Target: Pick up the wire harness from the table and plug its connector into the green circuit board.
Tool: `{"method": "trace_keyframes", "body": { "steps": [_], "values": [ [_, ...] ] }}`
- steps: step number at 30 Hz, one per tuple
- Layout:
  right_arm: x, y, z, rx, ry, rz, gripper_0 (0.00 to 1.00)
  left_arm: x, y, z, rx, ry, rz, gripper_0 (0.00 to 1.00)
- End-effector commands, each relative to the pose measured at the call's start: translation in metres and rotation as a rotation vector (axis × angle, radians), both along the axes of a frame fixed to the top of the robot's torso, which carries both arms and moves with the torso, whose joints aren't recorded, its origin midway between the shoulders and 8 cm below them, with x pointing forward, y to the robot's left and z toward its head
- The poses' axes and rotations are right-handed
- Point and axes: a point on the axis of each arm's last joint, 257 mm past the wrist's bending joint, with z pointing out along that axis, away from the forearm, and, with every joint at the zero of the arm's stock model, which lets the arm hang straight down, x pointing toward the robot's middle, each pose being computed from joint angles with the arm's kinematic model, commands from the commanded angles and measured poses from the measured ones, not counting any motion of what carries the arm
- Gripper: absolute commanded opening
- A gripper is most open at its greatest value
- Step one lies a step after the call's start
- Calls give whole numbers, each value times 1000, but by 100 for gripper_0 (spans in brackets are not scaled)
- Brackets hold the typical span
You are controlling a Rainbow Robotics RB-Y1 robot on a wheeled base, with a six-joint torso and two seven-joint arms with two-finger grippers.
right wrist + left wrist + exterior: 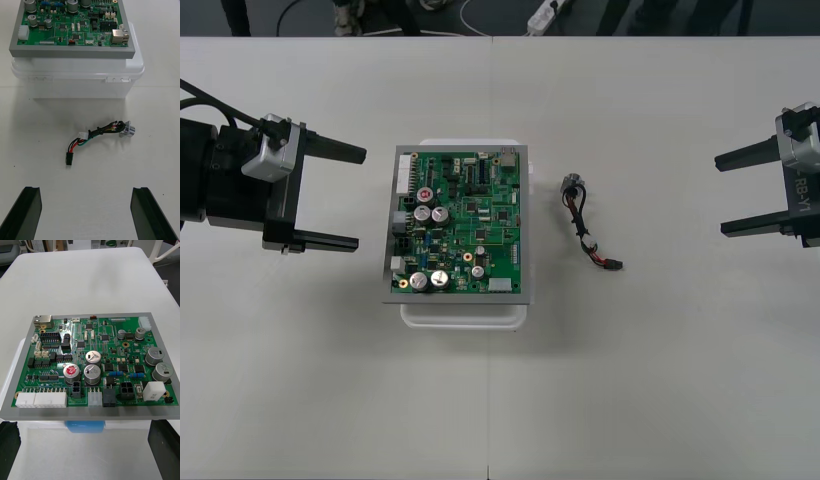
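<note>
Table (660, 380): plain light surface that carries everything listed below.
Green circuit board (460, 222): at the middle of the table, a little toward 9 o'clock. It lies flat, component side up, on a grey plate (71, 51).
White base (463, 315): white plastic box under the grey plate. In the front view its rim juts out past the board at 6 o'clock.
Board fittings: silver-topped capacitors (93, 365) set in pairs, white multi-pin headers (41, 399) along one edge, and a metal network jack (43, 320) at a corner.
Wire harness (585, 225): loose on the table at 3 o'clock of the board, near it but apart. It touches neither the board, the base nor either gripper.
Metal socket (571, 184): round and flanged, at the harness's 12 o'clock end.
Black plug (612, 264): at the harness's 5 o'clock end, lying on the table and not in the board.
Wires (85, 141): red, black and green, bundled in a shallow curve from socket to plug. A small white connector (82, 135) branches off mid-run.
Left gripper (362, 198): at 9 o'clock of the board, just beside it, pointing toward 3 o'clock. It is released, with its fingers (9, 450) spread wide and nothing between them.
Right gripper (720, 194): at 3 o'clock of the harness, well apart from it, by the table's 3 o'clock edge and pointing toward 9 o'clock. It is released and empty, its two fingers standing far apart. The harness lies on the table ahead of them.
</note>
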Motion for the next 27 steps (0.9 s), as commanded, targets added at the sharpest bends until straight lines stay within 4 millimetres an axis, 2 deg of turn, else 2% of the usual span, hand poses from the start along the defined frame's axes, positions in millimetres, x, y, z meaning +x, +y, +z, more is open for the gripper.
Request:
{"method": "trace_keyframes", "body": {
  "steps": [1, 27],
  "values": [
    [-2, 1, 4, 5, -13, -7, 69, -9, 6, -3, 55, -22, -47, 100],
    [-2, 1, 4, 5, -13, -7, 69, -9, 6, -3, 55, -22, -47, 100]
  ]
}}
